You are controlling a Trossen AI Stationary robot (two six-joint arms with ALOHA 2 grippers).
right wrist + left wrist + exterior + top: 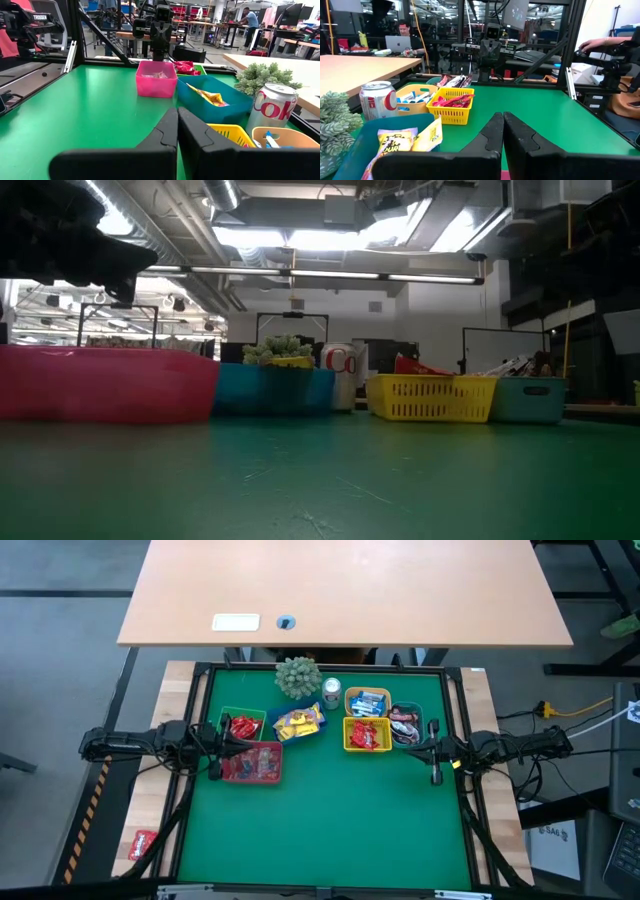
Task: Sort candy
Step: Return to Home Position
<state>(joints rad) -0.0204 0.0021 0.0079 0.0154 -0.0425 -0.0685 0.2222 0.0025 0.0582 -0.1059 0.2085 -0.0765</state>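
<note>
Arms parked wide, homing I judge. My left hand (pixel 502 119) is at 9 o'clock of the counter (pixel 330 830), fingers pressed together on nothing. My right hand (pixel 177 114) is at 3 o'clock, also together and empty, so both are clear of the bins. The candy (pixel 367 735) sits sorted by colour in bins clustered at 12 o'clock, which keeps each kind apart: red in the yellow basket (pixel 451 115), yellow packs in the blue bin (pixel 215 112), blue in the orange bin (pixel 412 90), more in the pink bin (pixel 156 86). Pieces lie flat and heaped with no shared long axis. The yellow packs run roughly 8-to-2. A stray red pack (pixel 143 843) lies off the mat at 7 o'clock, long axis 12-to-6.
</note>
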